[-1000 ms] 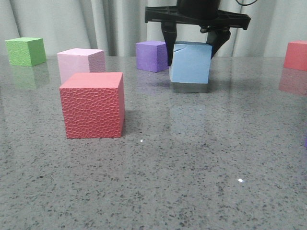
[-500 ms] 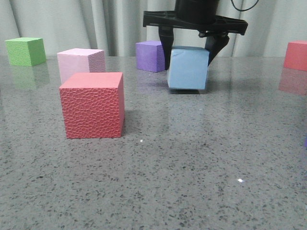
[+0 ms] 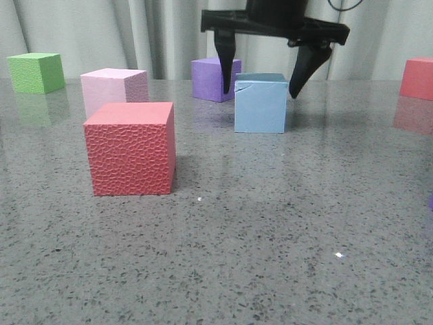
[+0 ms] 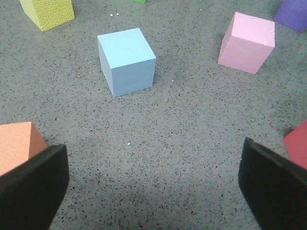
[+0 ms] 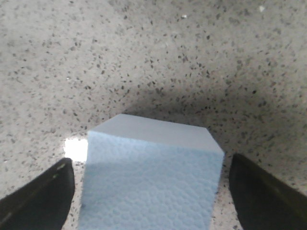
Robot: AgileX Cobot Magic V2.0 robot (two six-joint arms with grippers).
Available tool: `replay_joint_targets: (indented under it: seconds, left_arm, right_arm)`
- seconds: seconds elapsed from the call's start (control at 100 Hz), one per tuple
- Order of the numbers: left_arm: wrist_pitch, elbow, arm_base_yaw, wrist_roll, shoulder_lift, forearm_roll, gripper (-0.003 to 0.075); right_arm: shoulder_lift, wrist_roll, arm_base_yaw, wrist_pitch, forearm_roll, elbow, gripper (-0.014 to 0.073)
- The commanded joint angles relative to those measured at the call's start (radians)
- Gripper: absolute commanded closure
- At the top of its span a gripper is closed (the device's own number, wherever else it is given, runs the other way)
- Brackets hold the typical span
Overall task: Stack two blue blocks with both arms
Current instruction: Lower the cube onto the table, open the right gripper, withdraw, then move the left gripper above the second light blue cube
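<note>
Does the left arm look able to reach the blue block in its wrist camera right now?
Probably yes. The left gripper is open, and the blue block stands alone on bare table, with the pink block and yellow block well apart from it.

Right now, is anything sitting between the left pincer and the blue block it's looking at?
Nothing visible. In the left wrist view, the left pincer is open over bare table, and the blue block stands alone beyond it. The orange cube and the pink cube lie off to the sides of that path.
</note>
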Motion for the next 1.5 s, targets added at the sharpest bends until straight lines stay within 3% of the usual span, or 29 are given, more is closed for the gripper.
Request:
replay_joint_targets:
  seconds: [0.0, 0.39, 0.71, 1.14, 1.49]
  left_arm:
    - [-0.064, -0.034, -0.007, -0.003, 0.008, -0.011, 0.0050]
    - [-0.057, -0.034, -0.007, -0.003, 0.008, -0.011, 0.0051]
    - [-0.037, -0.034, -0.007, -0.003, 0.008, -0.011, 0.0051]
    - [-0.035, -0.034, -0.007, -0.003, 0.008, -0.011, 0.0051]
    - [-0.035, -0.034, -0.007, -0.003, 0.008, -0.011, 0.0051]
  right_arm:
    - [-0.093, -0.038, -0.001, -0.007, -0.005, -0.053, -0.0052]
    - [-0.198, -0.212, -0.020, 0.051, -0.045, -0.087, -0.0052]
    - [-0.351, -0.305, -0.143, 0.051, -0.058, -0.045, -0.0052]
    - [-0.735, -0.320, -0.355, -0.065, -0.085, 0.419, -0.0052]
    - [-1.085, -0.334, -0.383, -0.132, -0.100, 0.774, -0.0052]
